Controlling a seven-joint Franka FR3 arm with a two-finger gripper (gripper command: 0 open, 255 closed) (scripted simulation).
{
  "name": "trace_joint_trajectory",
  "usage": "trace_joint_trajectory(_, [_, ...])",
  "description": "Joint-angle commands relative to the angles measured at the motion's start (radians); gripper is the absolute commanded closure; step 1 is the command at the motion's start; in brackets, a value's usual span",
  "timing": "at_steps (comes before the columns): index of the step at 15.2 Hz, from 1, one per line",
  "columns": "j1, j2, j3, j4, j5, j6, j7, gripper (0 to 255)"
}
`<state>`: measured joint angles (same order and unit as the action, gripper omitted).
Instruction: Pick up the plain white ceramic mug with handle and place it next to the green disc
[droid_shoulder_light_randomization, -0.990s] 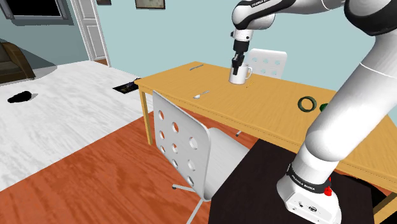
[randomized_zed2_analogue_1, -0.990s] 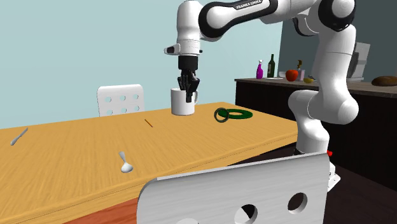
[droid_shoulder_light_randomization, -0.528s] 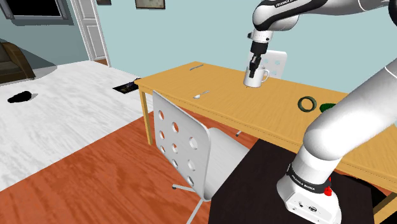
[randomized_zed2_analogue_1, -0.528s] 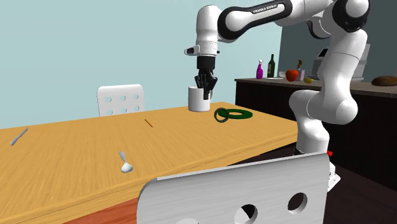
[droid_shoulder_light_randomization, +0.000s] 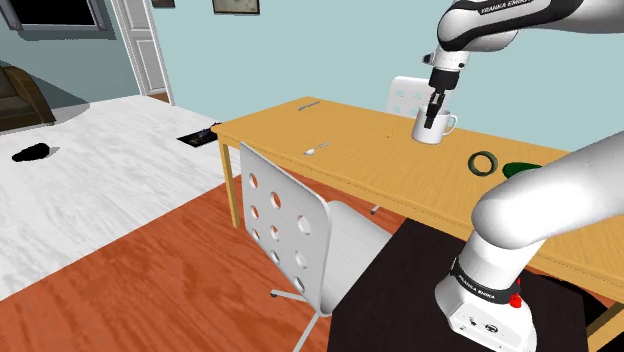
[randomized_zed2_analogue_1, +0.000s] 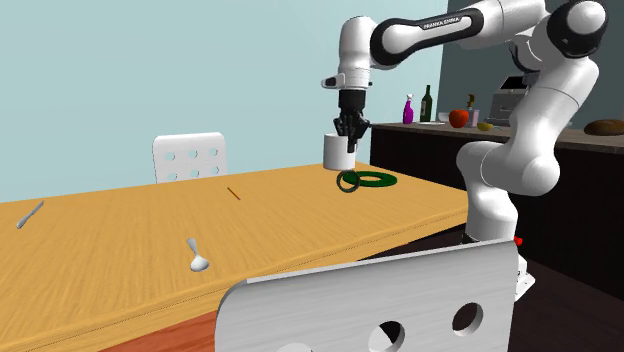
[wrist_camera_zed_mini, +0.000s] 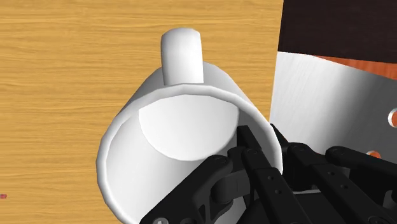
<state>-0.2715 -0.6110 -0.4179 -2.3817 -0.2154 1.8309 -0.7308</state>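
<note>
- The tool (droid_shoulder_light_randomization: 434, 108) is clamped on the rim of the white mug (droid_shoulder_light_randomization: 432, 127), with one black finger inside the cup and one outside the wall.
- Over the last second the arm has carried the mug across the wooden surface (droid_shoulder_light_randomization: 350, 160), from near the middle toward the shoulder view's right.
- The mug now hangs upright, apparently just above the surface, close to a dark green ring (droid_shoulder_light_randomization: 484, 162).
- The green disc (randomized_zed2_analogue_1: 377, 180) lies just beside that ring, a little past the mug.
- The carry looks nearly finished; a short further move and a lowering likely remain.
- The ring sits between mug and disc, so the landing spot needs care.
</note>
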Motion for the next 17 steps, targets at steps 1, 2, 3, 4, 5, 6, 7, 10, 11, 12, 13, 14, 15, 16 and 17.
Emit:
trace_joint_trajectory(1, [-0.029, -0.054, -0.018, -0.025, -0.028, -0.025, -0.031, 255])
trace_joint_trajectory(2, [-0.044, -0.080, -0.027, -0.038, -0.041, -0.036, -0.046, 255])
trace_joint_trajectory(3, [-0.059, -0.106, -0.036, -0.050, -0.055, -0.048, -0.063, 255])
trace_joint_trajectory(4, [-0.075, -0.130, -0.046, -0.061, -0.069, -0.059, -0.080, 255])
trace_joint_trajectory(5, [-0.090, -0.154, -0.057, -0.070, -0.083, -0.072, -0.097, 255])
trace_joint_trajectory(6, [-0.106, -0.176, -0.068, -0.078, -0.098, -0.084, -0.116, 255])
trace_joint_trajectory(7, [-0.122, -0.198, -0.079, -0.085, -0.112, -0.096, -0.134, 255])
trace_joint_trajectory(10, [-0.168, -0.258, -0.116, -0.098, -0.156, -0.134, -0.195, 255])
trace_joint_trajectory(11, [-0.184, -0.275, -0.130, -0.100, -0.171, -0.146, -0.216, 255])
trace_joint_trajectory(12, [-0.199, -0.292, -0.143, -0.101, -0.186, -0.158, -0.237, 255])
trace_joint_trajectory(13, [-0.214, -0.307, -0.157, -0.101, -0.202, -0.170, -0.259, 255])
trace_joint_trajectory(14, [-0.228, -0.321, -0.172, -0.099, -0.217, -0.181, -0.282, 255])
trace_joint_trajectory(15, [-0.241, -0.334, -0.187, -0.097, -0.233, -0.192, -0.304, 255])
trace_joint_trajectory(16, [-0.255, -0.346, -0.202, -0.093, -0.248, -0.203, -0.327, 255])
trace_joint_trajectory(17, [-0.268, -0.357, -0.218, -0.088, -0.264, -0.214, -0.351, 255])
